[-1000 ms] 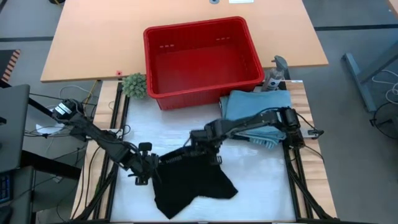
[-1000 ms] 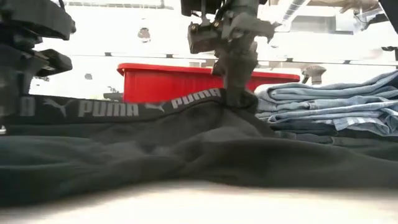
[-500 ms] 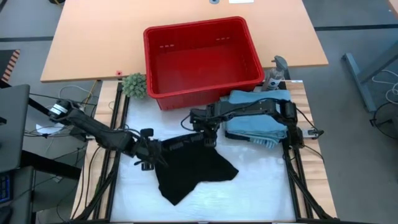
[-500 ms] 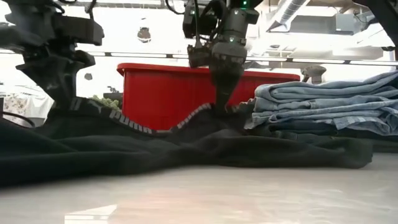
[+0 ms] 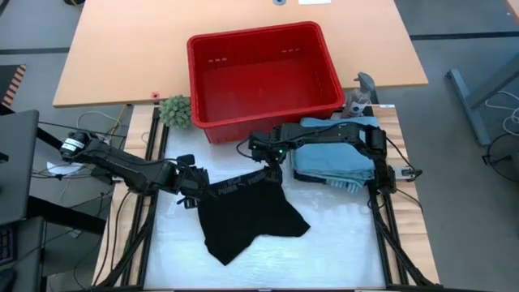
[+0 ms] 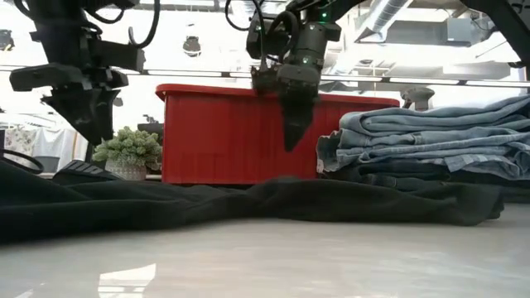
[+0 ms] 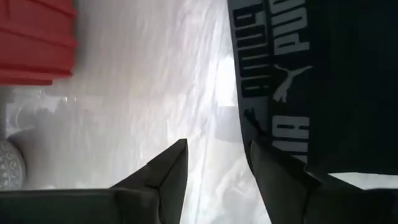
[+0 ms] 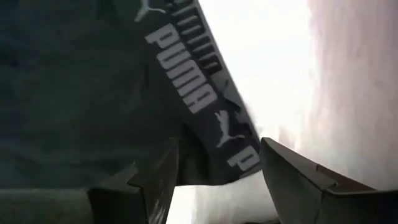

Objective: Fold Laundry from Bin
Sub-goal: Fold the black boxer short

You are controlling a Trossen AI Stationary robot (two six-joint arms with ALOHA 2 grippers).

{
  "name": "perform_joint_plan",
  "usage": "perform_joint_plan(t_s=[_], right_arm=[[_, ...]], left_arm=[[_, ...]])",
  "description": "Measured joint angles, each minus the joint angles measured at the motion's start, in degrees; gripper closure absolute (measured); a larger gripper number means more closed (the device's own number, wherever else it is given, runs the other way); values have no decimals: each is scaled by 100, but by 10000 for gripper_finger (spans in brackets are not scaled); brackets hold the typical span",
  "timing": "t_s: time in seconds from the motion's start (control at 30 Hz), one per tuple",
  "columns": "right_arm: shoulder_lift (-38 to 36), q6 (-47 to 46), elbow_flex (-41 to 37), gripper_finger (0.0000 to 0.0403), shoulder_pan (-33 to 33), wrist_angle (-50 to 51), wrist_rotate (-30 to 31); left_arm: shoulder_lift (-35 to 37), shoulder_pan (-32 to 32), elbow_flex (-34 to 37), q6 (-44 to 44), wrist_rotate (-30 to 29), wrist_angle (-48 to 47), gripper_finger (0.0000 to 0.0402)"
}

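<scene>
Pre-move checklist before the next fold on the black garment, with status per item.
1. Left gripper open, empty: ok.
2. Right gripper open, clear above the waistband: ok.
3. Black garment lying on the table, released: ok.
4. Garment spread flat: ok.
5. Folded denim stack clear of the garment: ok.
6. Bin empty: ok.

White table [image 5: 340,235]: black garment [image 5: 247,219], denim stack [image 5: 336,154]
</scene>
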State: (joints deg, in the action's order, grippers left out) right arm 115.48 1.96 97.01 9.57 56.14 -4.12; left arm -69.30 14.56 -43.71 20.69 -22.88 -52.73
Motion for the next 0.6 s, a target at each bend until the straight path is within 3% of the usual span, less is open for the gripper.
perform_joint_plan(t_s=[0.1,0.2,0.43,0.6], right_arm=[[0,-57,-165,152,34,-294,-187],[15,-280,-299,152,132,-294,-194],[7,-1101,-486,152,508,-330,-185],[7,-1751,-542,152,600,-214,-344]], left_arm=[[78,-56,4,316,49,3,234],[606,-56,139,901,199,394,234],[2893,-54,929,3375,336,583,234],[4401,60,1816,4842,237,1366,234]])
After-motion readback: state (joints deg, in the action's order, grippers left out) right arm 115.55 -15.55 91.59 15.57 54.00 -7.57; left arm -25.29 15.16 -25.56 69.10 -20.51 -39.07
